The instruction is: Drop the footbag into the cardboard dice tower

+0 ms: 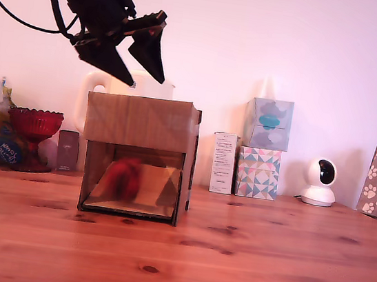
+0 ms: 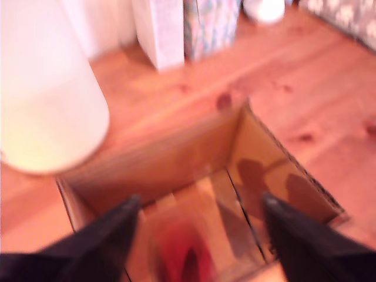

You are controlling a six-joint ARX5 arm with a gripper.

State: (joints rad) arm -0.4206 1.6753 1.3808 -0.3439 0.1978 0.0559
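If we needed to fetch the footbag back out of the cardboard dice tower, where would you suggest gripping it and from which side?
Probably across its round middle, coming in low through the front opening. The footbag lies on the sloped ramp inside the cardboard dice tower, blurred in both views. It is a small rounded ball, so any opposite pair of sides should do. From above, the tower walls would hem in the open gripper.

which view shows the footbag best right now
The exterior view: the footbag shows as a blurred red shape on the ramp behind the cardboard dice tower front opening. The wrist view, looking down through the open top between the open gripper fingers, gives only a red smear.
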